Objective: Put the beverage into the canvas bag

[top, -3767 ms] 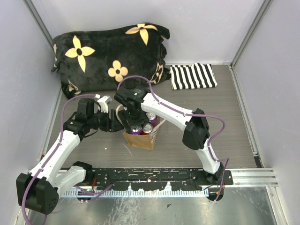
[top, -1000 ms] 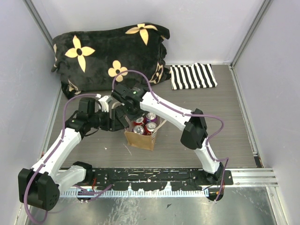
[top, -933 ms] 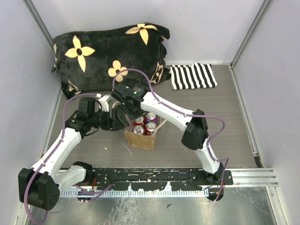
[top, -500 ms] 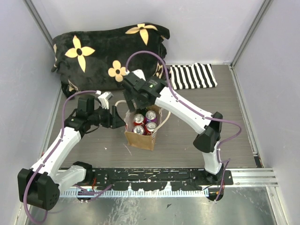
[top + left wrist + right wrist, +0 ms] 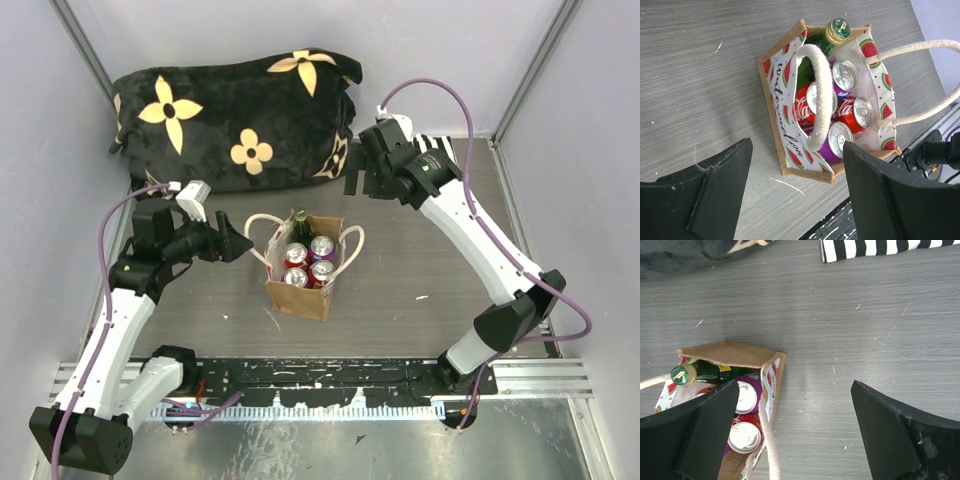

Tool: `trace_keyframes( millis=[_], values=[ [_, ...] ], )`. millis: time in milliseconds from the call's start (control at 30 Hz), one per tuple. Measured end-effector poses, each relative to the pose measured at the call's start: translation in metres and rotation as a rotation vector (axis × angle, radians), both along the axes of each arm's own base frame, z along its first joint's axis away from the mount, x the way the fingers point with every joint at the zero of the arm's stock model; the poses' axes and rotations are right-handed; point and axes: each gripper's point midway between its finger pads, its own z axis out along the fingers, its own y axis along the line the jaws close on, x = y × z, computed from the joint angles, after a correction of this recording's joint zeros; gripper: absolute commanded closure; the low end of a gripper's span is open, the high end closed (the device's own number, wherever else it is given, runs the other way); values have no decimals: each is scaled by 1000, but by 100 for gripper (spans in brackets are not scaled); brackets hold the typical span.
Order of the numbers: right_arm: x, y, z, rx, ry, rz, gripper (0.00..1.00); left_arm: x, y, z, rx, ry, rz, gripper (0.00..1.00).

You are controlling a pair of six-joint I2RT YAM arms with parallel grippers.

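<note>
Both sets of fingers are spread wide, nothing in them. The left gripper (image 5: 228,243) hangs just beside the canvas bag (image 5: 300,292); the right gripper (image 5: 362,181) is well apart, by the striped cloth (image 5: 440,160). The bag stands upright with four cans (image 5: 846,75) and a green bottle (image 5: 838,30) inside. Looks basically done, no drinks outside that I can see.

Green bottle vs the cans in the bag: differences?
The green bottle has a green cap; the cans have silver pull-tab tops. The bottle is green, the cans red or purple. The bottle sits in a corner; the cans fill the rest. Both are inside the bag.
</note>
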Motion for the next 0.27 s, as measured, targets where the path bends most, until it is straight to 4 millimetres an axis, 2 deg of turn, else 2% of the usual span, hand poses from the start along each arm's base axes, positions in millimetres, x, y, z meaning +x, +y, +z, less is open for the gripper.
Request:
trace_keyframes(
  millis=[133, 267],
  values=[
    [-4, 3, 9, 39, -39, 7, 0, 3, 4, 0, 8, 9, 34, 20],
    [-3, 8, -2, 49, -33, 4, 0, 9, 7, 3, 14, 8, 65, 21]
  ],
)
